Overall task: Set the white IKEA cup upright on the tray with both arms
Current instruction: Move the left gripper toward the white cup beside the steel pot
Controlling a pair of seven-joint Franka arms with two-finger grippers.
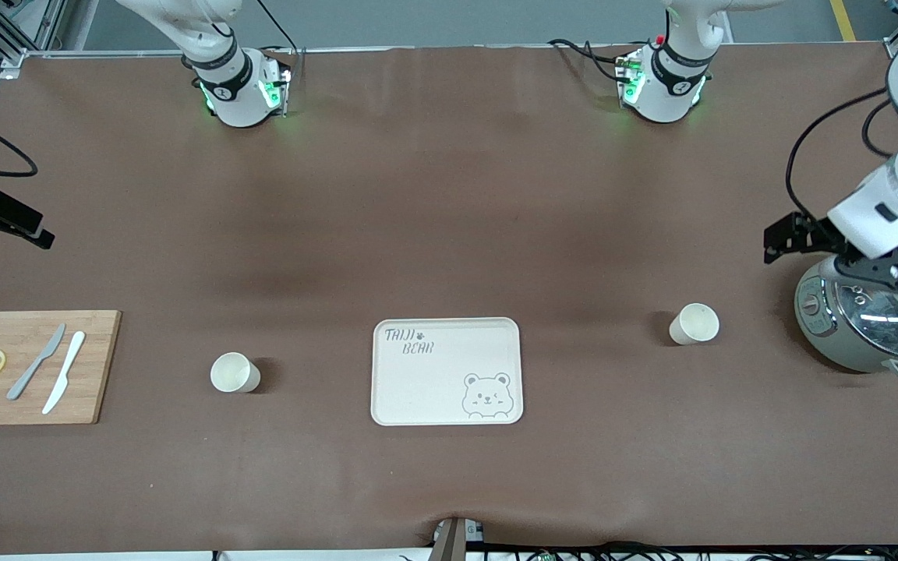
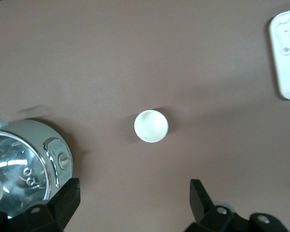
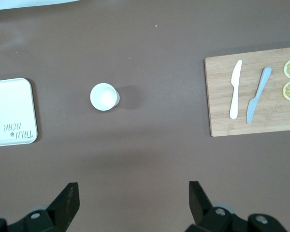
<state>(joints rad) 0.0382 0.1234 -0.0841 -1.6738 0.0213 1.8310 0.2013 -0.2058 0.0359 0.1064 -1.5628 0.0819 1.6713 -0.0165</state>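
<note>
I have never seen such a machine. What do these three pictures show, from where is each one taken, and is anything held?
Two white robot arms stand at a brown table. The big picture looks down from across it; the two small ones come from cameras on each arm's wrist.

On the table lie a cream tray, two upright white cups, one toward the right arm's end and one toward the left arm's end, a wooden cutting board with two knives and lemon slices, and a rice cooker.

The left gripper hangs open over the cooker; the right gripper is open too. Nothing is held.
</note>
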